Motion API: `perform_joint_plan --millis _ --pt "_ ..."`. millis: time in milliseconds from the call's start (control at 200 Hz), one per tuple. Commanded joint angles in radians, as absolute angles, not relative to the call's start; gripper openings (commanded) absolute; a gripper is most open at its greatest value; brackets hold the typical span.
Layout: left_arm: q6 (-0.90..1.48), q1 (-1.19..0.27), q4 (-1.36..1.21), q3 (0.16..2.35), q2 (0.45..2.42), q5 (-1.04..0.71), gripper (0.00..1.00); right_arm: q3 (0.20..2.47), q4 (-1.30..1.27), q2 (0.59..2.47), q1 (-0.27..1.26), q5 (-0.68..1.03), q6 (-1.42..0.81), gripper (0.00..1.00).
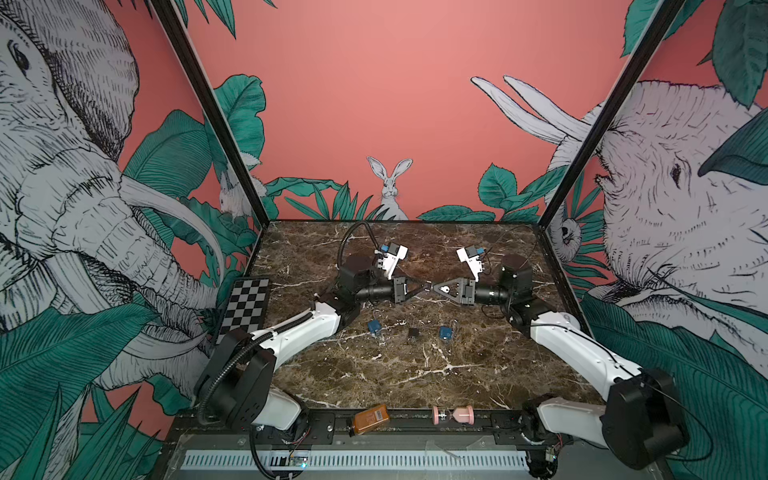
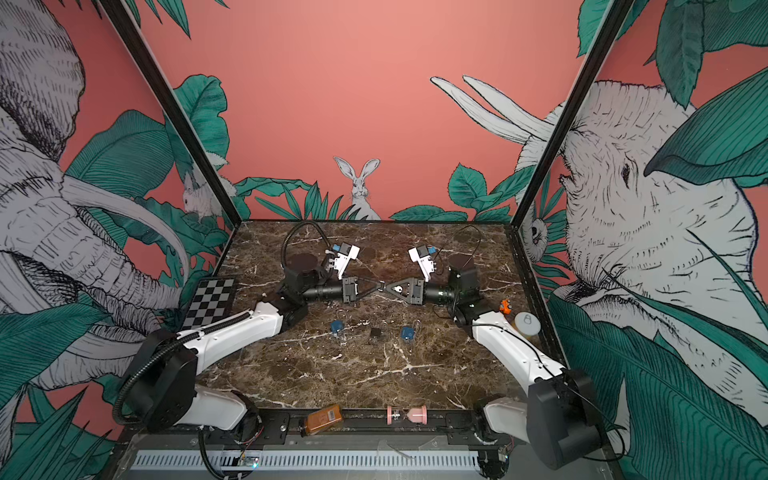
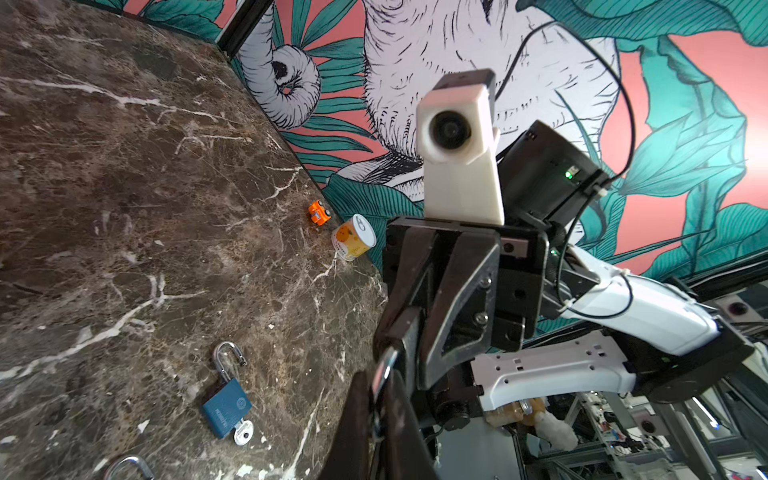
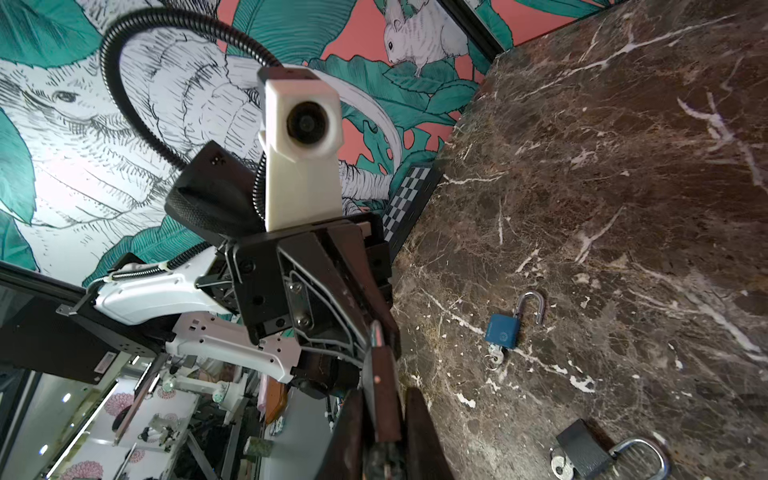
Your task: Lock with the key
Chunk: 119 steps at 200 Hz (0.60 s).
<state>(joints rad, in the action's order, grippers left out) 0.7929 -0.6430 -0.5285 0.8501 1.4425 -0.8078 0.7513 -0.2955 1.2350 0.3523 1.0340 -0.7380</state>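
Both grippers meet tip to tip above the middle of the marble table (image 1: 415, 374). My right gripper (image 4: 384, 399) is shut on the dark body of a padlock (image 4: 382, 386). The padlock's silver shackle (image 4: 376, 332) points at the other arm. My left gripper (image 3: 380, 386) is shut on that shiny shackle (image 3: 384, 365). In both top views the left gripper (image 1: 424, 286) and the right gripper (image 1: 434, 286) nearly touch. The key of the held padlock is hidden between the fingers.
Below the grippers lie three padlocks with open shackles and keys in them: a blue one (image 1: 375, 327), a dark one (image 1: 413, 333) and a second blue one (image 1: 445, 332). A checkerboard (image 1: 245, 307) stands at the left wall. An orange toy car (image 2: 505, 306) and a can (image 2: 528, 323) are far right. An amber bottle (image 1: 371, 419) and a pink hourglass (image 1: 453, 414) lie on the front rail.
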Motion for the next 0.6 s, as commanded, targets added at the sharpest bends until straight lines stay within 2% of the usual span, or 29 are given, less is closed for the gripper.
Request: perform_joint_plan --millis 0,305,500,590 --pt "0.847 -0.65 -0.705 0.857 1.43 -0.863 0.0 0.727 -0.353 1.217 0.351 0.965 -0.786 0.17" --pt "0.793 -0.647 -0.618 0.877 1.417 -0.848 0.0 0.71 -0.398 1.203 0.347 0.969 -0.813 0.25" --pt "0.795 -0.643 -0.62 0.864 1.425 -0.826 0.0 0.702 -0.413 1.198 0.344 0.967 -0.816 0.24" --pt "0.795 -0.638 -0.621 0.858 1.427 -0.825 0.0 0.694 -0.43 1.195 0.342 0.972 -0.822 0.18"
